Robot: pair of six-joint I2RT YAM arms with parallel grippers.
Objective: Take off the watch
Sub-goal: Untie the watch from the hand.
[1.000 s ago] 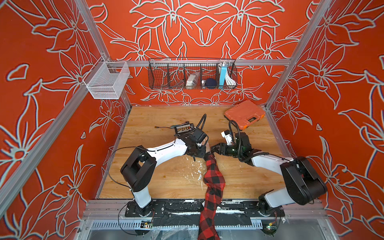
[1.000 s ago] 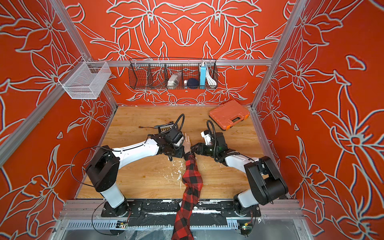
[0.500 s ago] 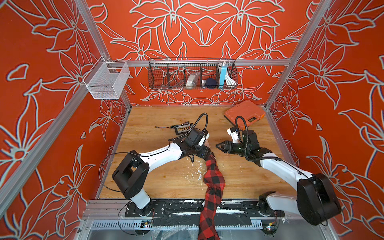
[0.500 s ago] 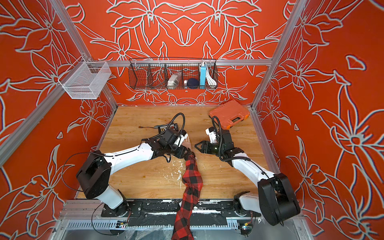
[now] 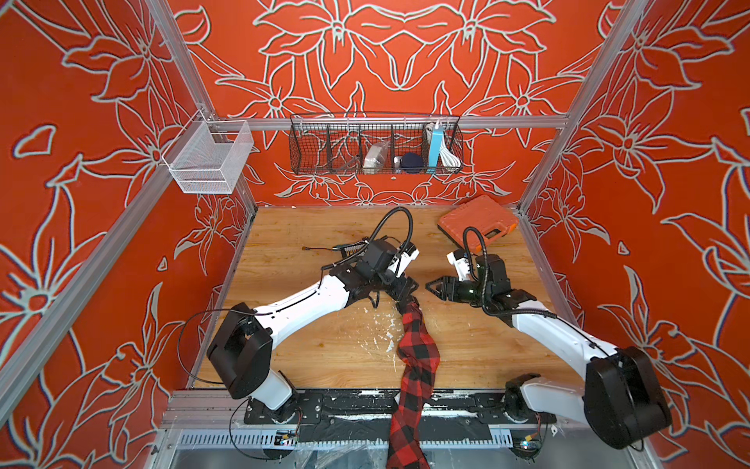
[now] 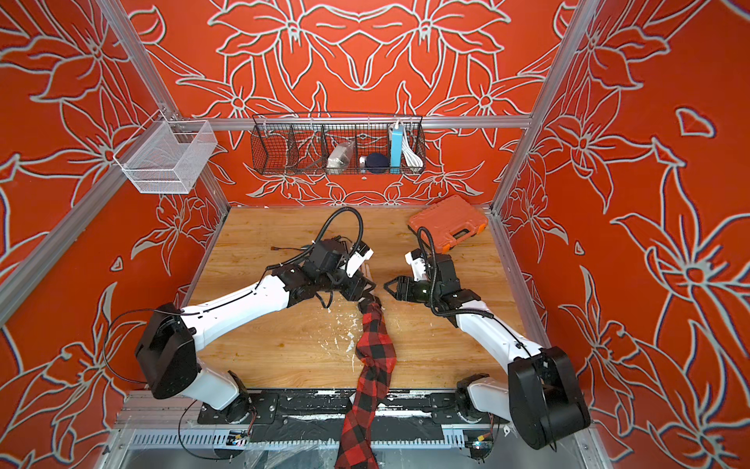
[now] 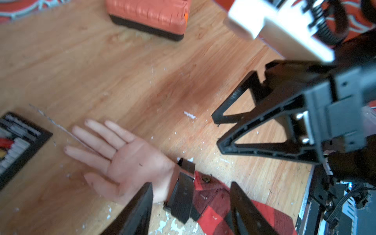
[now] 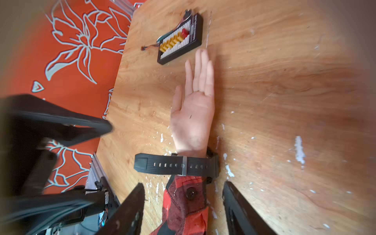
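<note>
Right wrist view: the watch [image 8: 177,165] sits strapped round the wrist of a pale mannequin hand [image 8: 193,118], which lies palm up on the wooden table [image 8: 284,81]. It is straight ahead of your right gripper [image 8: 183,183], just past the fingertips. That gripper's jaws stand well apart and hold nothing, and the red-and-black plaid sleeve [image 8: 185,203] shows in the gap between them. The strap's free tail pokes out flat past the wrist, on the side nearest your left gripper [image 7: 191,184]. A metal loop crosses the band over the wrist (the watch's face is out of sight, on the underside).

From the left wrist camera, your left gripper is parted too. Its two fingers straddle the strap and the sleeve cuff from above, and nothing is clamped. The blur hides whether either finger brushes the wrist. Your right gripper faces it from across the wrist, tips near the watch but apart from it, with bare table visible between its fingers.

In both top views the two grippers meet almost tip to tip over the upper end of the sleeve. A black board [image 8: 181,40] with coloured connectors lies just beyond the hand's fingertips, farther from both tools. An orange case [image 5: 479,221] rests well behind your right gripper, by the back wall.
</note>
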